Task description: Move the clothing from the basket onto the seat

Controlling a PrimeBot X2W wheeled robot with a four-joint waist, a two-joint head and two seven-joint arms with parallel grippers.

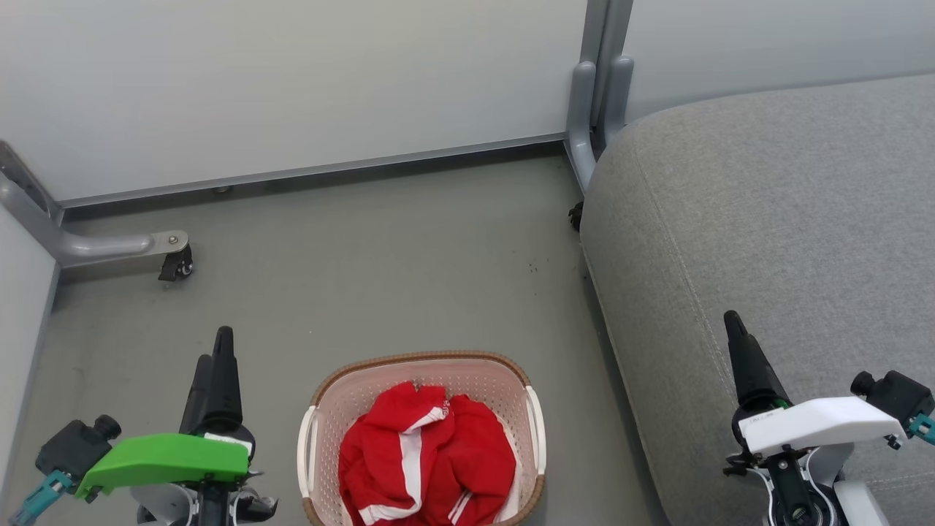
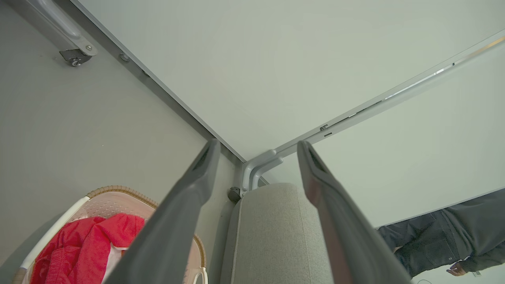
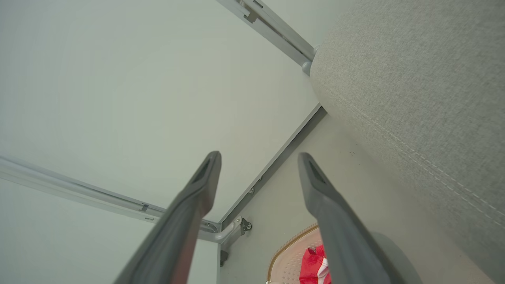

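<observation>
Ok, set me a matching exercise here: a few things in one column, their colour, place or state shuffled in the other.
Things:
1. clothing
2. basket
3. seat
4. left gripper

Descriptions:
a. open, holding nothing
b. grey, to the basket's right
c. cream with a brown rim
d. red, piled in the basket

Pairs: 1-d, 2-c, 3-b, 4-a.
</observation>
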